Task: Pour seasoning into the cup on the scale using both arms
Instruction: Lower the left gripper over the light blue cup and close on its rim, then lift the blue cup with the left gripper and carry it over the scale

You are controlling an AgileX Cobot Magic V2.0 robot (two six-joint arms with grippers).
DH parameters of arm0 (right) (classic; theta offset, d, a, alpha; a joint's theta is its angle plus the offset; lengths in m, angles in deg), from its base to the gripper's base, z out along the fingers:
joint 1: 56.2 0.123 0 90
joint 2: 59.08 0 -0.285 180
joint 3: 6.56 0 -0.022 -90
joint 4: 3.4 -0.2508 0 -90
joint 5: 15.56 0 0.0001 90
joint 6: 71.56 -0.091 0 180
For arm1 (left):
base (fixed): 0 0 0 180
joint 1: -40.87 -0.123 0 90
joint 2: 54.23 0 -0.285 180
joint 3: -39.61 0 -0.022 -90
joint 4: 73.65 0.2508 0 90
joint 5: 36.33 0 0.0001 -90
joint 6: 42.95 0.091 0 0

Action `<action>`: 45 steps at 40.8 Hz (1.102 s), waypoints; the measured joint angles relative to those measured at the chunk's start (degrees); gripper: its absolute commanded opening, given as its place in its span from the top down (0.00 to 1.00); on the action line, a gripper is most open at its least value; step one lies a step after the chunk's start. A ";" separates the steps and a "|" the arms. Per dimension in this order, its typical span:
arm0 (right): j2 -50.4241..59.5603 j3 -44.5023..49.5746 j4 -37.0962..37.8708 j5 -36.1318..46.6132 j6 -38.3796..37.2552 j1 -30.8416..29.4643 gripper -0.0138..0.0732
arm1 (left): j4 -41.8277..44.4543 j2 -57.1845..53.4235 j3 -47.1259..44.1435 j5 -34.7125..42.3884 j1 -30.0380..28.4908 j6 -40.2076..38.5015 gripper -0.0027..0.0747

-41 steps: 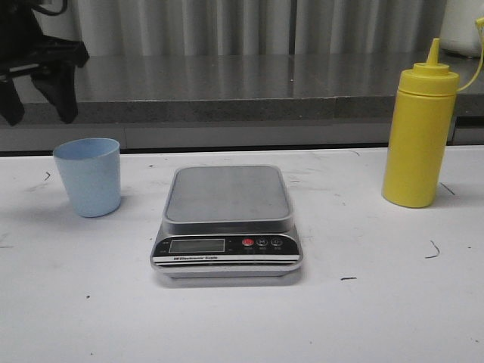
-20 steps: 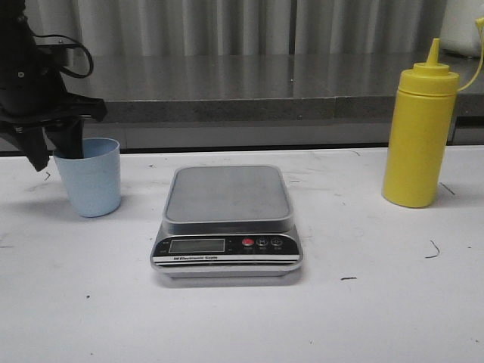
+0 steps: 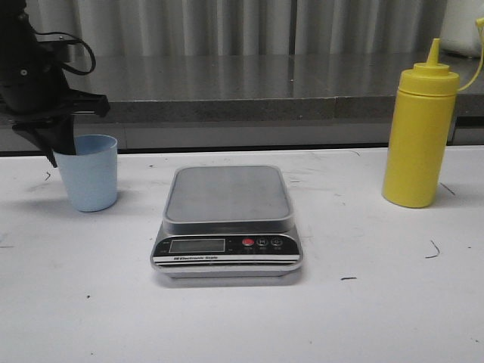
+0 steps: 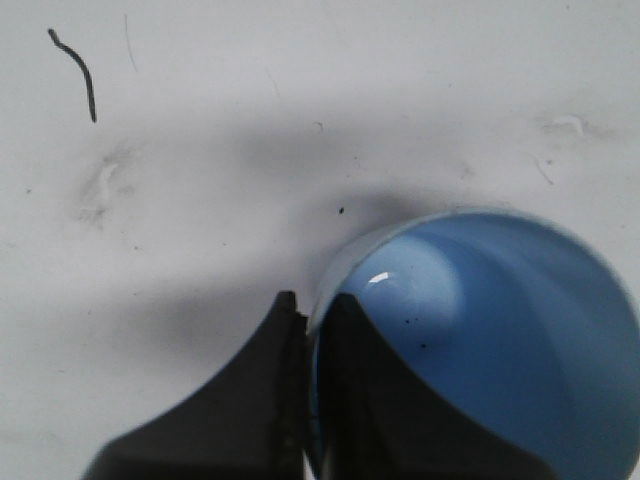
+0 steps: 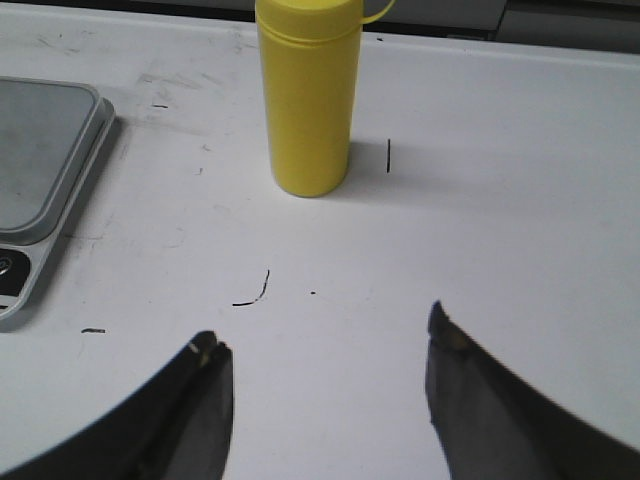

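**A:** Status on the left claw?

**B:** I see the left gripper (image 4: 308,330) clamped on the cup (image 3: 88,172) rim at its left side. In the left wrist view one finger (image 4: 265,380) is outside the wall, the other inside, rim pinched between them. Cup is upright on the table (image 3: 242,318), left of the scale (image 3: 227,223), well apart from it.

**A:** Right side?

**B:** Right gripper (image 5: 325,345) is spread wide, holding nothing, hovering over bare table. It doesn't show in the front view. Bottle (image 3: 420,128) stands upright at the far right of the table, ahead of those fingers, not touched. Cap strap loops off its top.

**A:** Scale?

**B:** Centre of the table, platform bare, display facing the camera. I can't read any digits on the LCD. Red button sits just right of the display
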 measured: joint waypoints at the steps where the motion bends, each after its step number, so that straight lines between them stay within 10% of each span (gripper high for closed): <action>1: 0.00 0.00 0.00 0.00 0.00 0.00 0.32 | 0.00 0.00 0.11 0.00 0.00 0.00 0.99; 45: 0.00 0.00 0.00 0.00 0.00 0.00 0.32 | 0.13 0.00 25.16 -18.35 18.79 0.00 0.99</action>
